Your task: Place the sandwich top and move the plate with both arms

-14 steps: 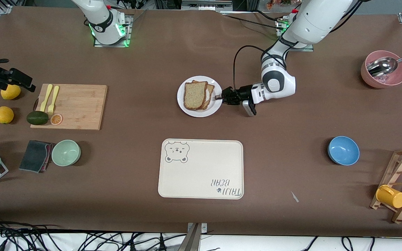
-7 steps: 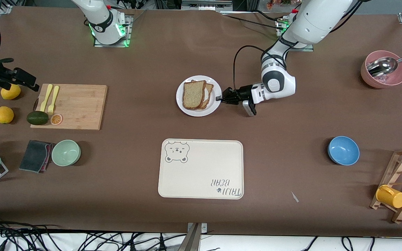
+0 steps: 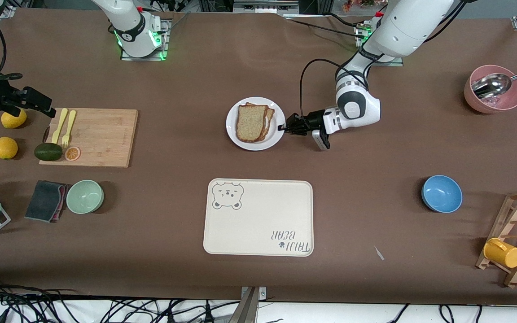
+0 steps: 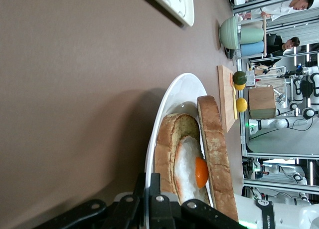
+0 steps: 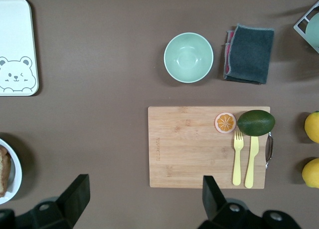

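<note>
The plate [image 3: 255,123] sits on the brown tabletop [image 3: 375,215] near its middle, farther from the front camera than the bear-print tray [image 3: 258,217]. On the plate the sandwich top [image 3: 251,122] lies over a second slice with a fried egg [image 4: 192,169]; in the left wrist view the top slice leans against the egg slice rather than lying flush on it.

The left gripper [image 3: 282,127] reaches in low from the left arm's end and meets the plate's rim on that side. Its fingers are pressed together on the rim, pinching the plate's edge, as the left wrist view shows with the white rim running into the black fingers [image 4: 154,201].

The right gripper [image 3: 45,110] hangs in the air over the end of the cutting board [image 3: 90,137] toward the right arm's end of the tabletop, well apart from the plate. Its fingers [image 5: 75,194] are spread wide and hold nothing.

On the board lie a yellow fork and knife [image 3: 65,125], an avocado [image 3: 48,151] and an orange slice [image 3: 72,153]. Two lemons [image 3: 5,147] rest just beside the board. Nearer the camera stand a green bowl [image 3: 85,196] and a dark cloth [image 3: 45,200]. Toward the left arm's end are a blue bowl [image 3: 441,193] and a pink bowl [image 3: 494,95] with a metal scoop in it.
</note>
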{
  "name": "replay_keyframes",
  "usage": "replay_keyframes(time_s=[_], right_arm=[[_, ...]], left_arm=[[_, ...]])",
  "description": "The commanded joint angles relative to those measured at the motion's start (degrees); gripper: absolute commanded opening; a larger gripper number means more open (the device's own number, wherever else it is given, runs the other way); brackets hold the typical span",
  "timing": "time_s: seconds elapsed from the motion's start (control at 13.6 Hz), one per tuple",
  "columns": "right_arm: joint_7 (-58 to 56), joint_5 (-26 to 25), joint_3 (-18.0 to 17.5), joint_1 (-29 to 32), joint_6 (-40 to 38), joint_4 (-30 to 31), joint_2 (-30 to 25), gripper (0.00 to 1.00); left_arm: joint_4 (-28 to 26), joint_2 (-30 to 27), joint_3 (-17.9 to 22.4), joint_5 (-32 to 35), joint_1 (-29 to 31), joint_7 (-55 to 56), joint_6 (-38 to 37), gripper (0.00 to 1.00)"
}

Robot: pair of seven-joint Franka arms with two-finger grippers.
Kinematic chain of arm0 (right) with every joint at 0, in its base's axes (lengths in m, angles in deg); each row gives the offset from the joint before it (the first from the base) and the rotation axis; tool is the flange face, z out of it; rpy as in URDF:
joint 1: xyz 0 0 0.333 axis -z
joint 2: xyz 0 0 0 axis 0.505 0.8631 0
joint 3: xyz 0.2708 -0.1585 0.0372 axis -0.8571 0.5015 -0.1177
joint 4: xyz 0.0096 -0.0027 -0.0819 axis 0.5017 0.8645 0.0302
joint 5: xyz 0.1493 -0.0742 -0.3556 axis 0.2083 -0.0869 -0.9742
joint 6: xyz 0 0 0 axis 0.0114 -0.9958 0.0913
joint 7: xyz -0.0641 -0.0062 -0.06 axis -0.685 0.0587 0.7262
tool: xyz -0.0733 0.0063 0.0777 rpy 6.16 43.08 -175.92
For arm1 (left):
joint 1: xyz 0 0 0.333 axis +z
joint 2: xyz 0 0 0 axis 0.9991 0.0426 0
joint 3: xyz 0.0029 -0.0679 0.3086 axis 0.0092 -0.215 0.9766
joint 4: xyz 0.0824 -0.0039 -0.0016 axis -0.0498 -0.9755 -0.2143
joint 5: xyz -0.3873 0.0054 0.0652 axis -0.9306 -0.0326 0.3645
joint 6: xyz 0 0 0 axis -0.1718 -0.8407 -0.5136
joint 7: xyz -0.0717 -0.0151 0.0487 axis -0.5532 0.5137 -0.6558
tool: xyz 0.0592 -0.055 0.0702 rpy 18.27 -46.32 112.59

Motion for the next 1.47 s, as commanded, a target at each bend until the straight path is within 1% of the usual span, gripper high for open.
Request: replay_keyframes(time_s=[0.0, 0.07, 0.29, 0.37, 0.59, 0.66, 0.81, 0.96, 1.1, 1.25, 1.4], right_arm=[[0.6, 0.9, 0.1, -0.2, -0.9, -1.2, 0.2, 1.0], [0.6, 0.9, 0.1, -0.2, -0.9, -1.2, 0.2, 1.0], [0.6, 0.8, 0.1, -0.2, -0.9, -1.2, 0.3, 1.0], [0.6, 0.8, 0.1, -0.2, -0.9, -1.2, 0.3, 1.0], [0.6, 0.8, 0.1, -0.2, -0.9, -1.2, 0.3, 1.0], [0.6, 0.8, 0.1, -0.3, -0.9, -1.2, 0.3, 1.0], [0.6, 0.8, 0.0, -0.3, -0.9, -1.2, 0.3, 1.0], [0.6, 0.8, 0.0, -0.3, -0.9, -1.2, 0.3, 1.0], [0.6, 0.8, 0.0, -0.3, -0.9, -1.2, 0.3, 1.0], [0.6, 0.8, 0.0, -0.3, -0.9, -1.2, 0.3, 1.0], [0.6, 0.8, 0.0, -0.3, -0.9, -1.2, 0.3, 1.0]], left_arm=[[0.1, -4.5, 0.1, -1.3, 0.2, 5.1, -0.3, 0.0], [0.6, -5.4, 0.4, 0.4, 0.3, 8.1, -0.1, 0.0], [6.2, -5.1, 1.9, 6.3, 1.1, 17.1, 0.2, 0.0], [7.7, -5.0, 2.9, 6.7, 1.2, 17.5, 0.2, 0.0], [11.9, -4.4, 4.1, 6.7, 2.5, 17.7, 0.2, 0.0], [14.4, -3.0, 4.3, 6.7, 2.8, 17.7, 0.2, 0.0], [20.8, 1.7, 6.2, 7.5, 2.5, 19.4, 0.2, 0.0], [26.6, 5.3, 7.1, 11.4, 2.3, 24.8, 0.2, 0.0], [32.1, 7.6, 7.7, 16.6, 2.0, 32.6, 0.3, 0.0], [36.1, 9.7, 7.7, 19.9, 1.4, 37.1, 2.5, 0.0], [38.8, 12.0, 7.8, 20.0, -0.1, 37.8, 4.7, 0.0]])
